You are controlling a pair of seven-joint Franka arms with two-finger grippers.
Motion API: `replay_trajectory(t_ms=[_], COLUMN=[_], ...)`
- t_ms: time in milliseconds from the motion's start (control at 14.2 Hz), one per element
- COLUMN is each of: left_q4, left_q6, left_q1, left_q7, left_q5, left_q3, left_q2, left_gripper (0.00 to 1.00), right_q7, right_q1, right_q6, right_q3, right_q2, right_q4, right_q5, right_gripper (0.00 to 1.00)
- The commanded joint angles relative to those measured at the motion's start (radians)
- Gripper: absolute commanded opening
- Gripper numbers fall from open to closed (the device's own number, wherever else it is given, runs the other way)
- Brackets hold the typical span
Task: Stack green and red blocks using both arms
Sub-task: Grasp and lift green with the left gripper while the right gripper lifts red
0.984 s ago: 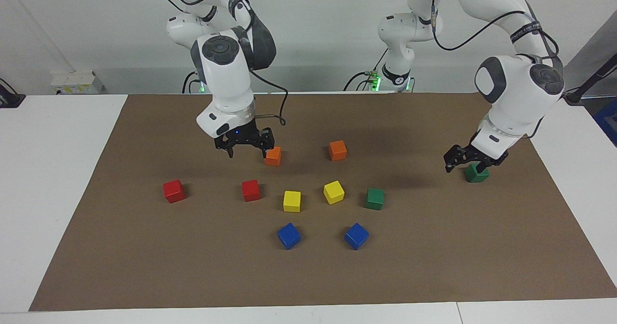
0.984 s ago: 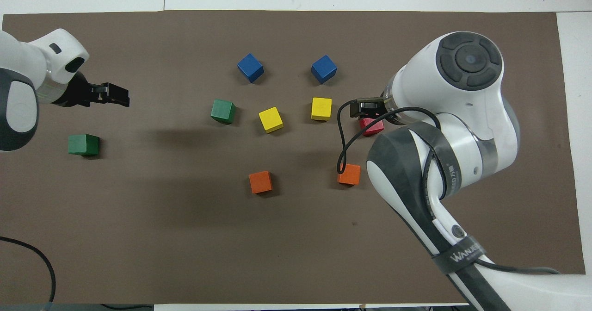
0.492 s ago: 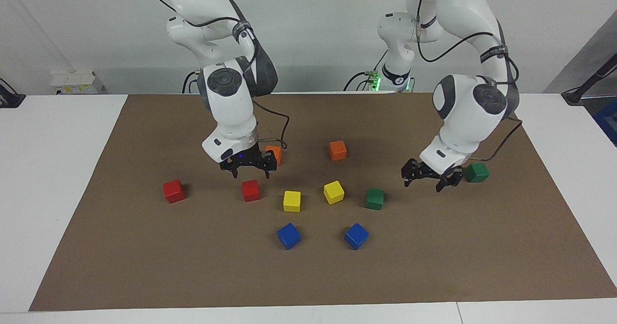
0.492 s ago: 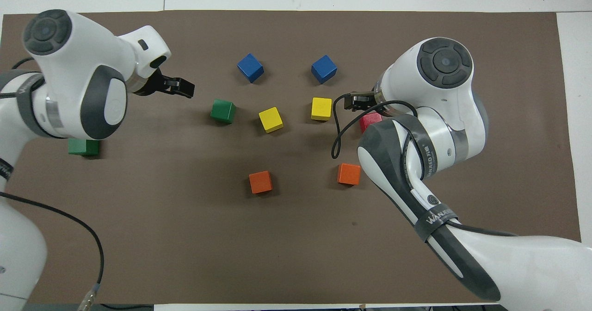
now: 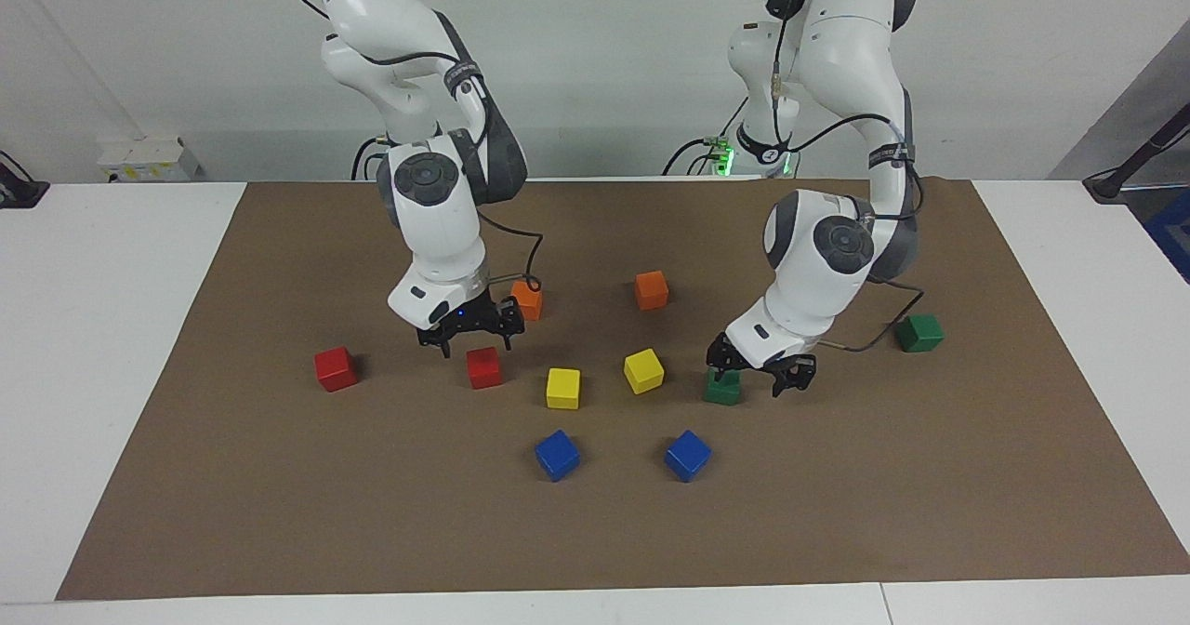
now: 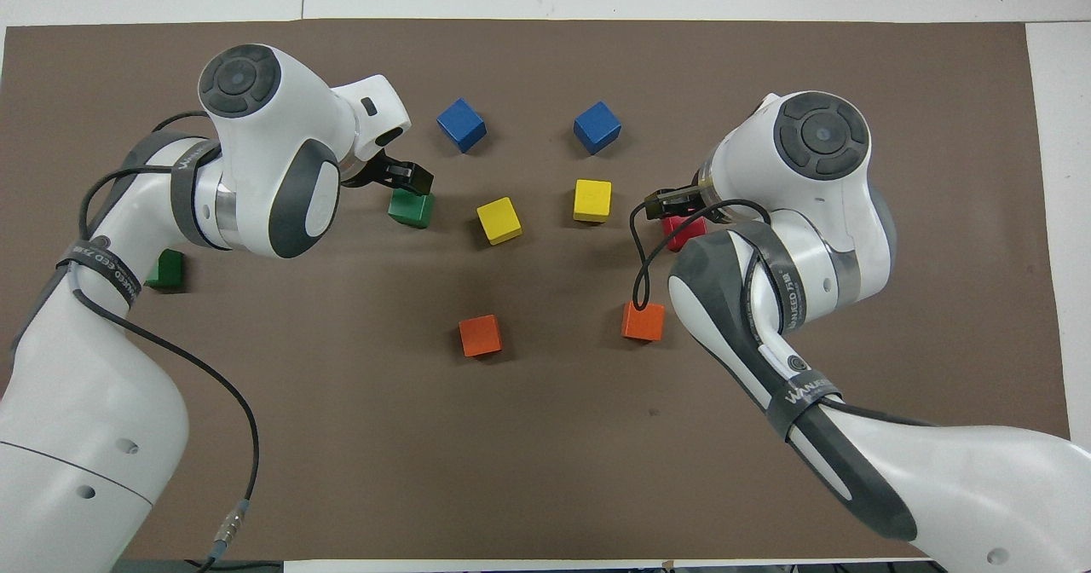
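Green block beneath left arm's open fingers

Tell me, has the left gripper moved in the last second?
Yes. The left gripper has swung from the green block near the left arm's end toward the table's middle, and now hangs open over the green block beside the yellow one.

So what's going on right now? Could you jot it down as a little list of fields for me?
left gripper: open, just above the green block beside the yellow blocks
right gripper: open, just above a red block
held: nothing
other green block: toward the left arm's end of the brown mat
other red block: toward the right arm's end
stacks: none yet
bystanders: orange, yellow and blue blocks
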Motion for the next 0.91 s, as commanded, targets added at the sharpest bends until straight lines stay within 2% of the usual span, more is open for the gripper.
replay_trajectory(t_ms=[0, 352, 562, 703, 844], left_q4=[0.021, -0.042, -0.05, -0.059, -0.096], left_q6=[0.005, 0.084, 0.056, 0.036, 0.061], left_q1=[-0.02, -0.075, -0.072, -0.076, -0.079], left_q7=[0.012, 0.01, 0.027, 0.027, 0.025], left_q5=[-0.016, -0.007, 0.001, 0.047, 0.047], left_q3=[0.016, 0.019, 0.02, 0.019, 0.017], left_q2=[0.022, 0.026, 0.022, 0.017, 0.008], left_gripper=[1.0, 1.0, 1.0, 1.0, 1.0], right_q7=[-0.025, -0.02, -0.017, -0.016, -0.02], right_q1=[-0.006, -0.01, -0.015, -0.016, -0.015], right_q6=[0.051, 0.097, 0.116, 0.131, 0.163], right_q3=[0.009, 0.011, 0.011, 0.011, 0.011], right_q2=[-0.008, 0.033, 0.05, 0.055, 0.057], right_q4=[-0.044, -0.052, -0.055, -0.066, -0.09], right_q5=[-0.014, -0.012, -0.012, -0.012, -0.012], right_gripper=[1.0, 1.0, 1.0, 1.0, 0.84])
